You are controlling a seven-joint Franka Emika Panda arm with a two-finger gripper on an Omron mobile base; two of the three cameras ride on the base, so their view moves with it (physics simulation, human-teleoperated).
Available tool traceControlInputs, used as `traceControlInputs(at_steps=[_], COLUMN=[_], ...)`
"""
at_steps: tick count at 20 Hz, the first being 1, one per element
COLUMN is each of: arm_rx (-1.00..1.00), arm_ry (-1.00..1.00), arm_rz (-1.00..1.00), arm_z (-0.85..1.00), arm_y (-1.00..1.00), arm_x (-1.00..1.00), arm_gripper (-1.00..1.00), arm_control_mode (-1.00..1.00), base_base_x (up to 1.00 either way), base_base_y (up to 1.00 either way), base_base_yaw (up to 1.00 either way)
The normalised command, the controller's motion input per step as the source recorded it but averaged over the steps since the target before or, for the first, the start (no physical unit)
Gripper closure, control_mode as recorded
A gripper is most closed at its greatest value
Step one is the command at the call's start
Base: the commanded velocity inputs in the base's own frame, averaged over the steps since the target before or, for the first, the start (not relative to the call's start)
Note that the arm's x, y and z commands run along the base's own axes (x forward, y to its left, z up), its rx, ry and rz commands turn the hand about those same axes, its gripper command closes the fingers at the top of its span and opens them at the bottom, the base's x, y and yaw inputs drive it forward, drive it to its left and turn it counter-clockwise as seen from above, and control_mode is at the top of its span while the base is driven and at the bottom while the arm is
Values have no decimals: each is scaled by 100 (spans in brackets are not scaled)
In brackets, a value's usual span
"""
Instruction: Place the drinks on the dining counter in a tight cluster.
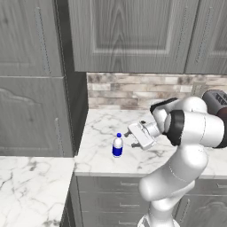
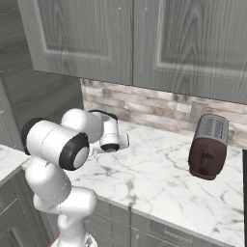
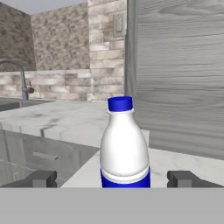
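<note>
A small white water bottle point(image 1: 117, 145) with a blue cap and blue label stands upright near the front edge of a marble worktop point(image 1: 106, 122) backed by brick. My gripper point(image 1: 131, 139) is level with it, just to its right, jaws open and pointing at it. In the hand view the bottle point(image 3: 124, 146) stands centred between the two dark fingertips point(image 3: 43, 178), with a gap on each side and no contact visible. The dining counter is out of view.
A dark red toaster point(image 2: 208, 147) stands at the right of the worktop, against the brick wall. A tall grey cabinet point(image 1: 31, 88) closes the worktop's left end. Beyond it lies another marble counter point(image 3: 65, 118) with a faucet point(image 3: 22, 78). Grey wall cabinets point(image 1: 133, 35) hang overhead.
</note>
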Motion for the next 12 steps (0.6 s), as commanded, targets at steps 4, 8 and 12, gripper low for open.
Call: traceControlInputs(at_steps=[4,8,12], arm_rx=[6,0,1], arm_ry=[-1,0,0], arm_rz=[0,0,0], arm_z=[0,0,0], arm_y=[0,0,0], arm_x=[-4,0,-3], arm_gripper=[-100,-100,-100], arm_control_mode=[-100,-100,-100], base_base_x=[0,0,0], base_base_y=[0,0,0], base_base_yaw=[0,0,0])
